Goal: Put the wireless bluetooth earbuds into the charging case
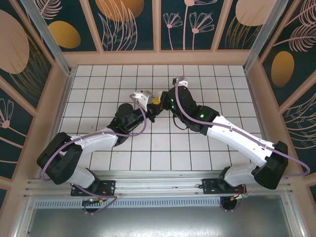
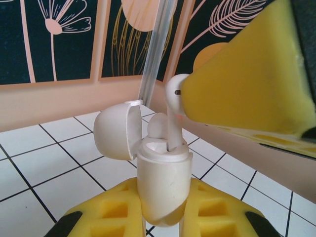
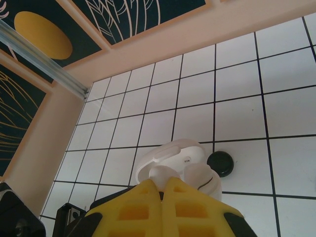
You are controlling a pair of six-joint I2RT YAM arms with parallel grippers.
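While L end effector (image 2: 163, 215) is clamped on the white charging case (image 2: 163, 173), lid open, R end effector (image 3: 162, 190) pinches a white earbud (image 2: 174, 91), stem in case slot.

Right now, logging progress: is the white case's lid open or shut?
Open: the lid is swung aside from the white case, leaving its top exposed.

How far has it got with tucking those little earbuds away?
Done: the white case, lid open, is clamped in the left gripper with one white earbud apparently seated. In hand: the right gripper holds a second white earbud, stem already in its slot. Left: push it home and let go.
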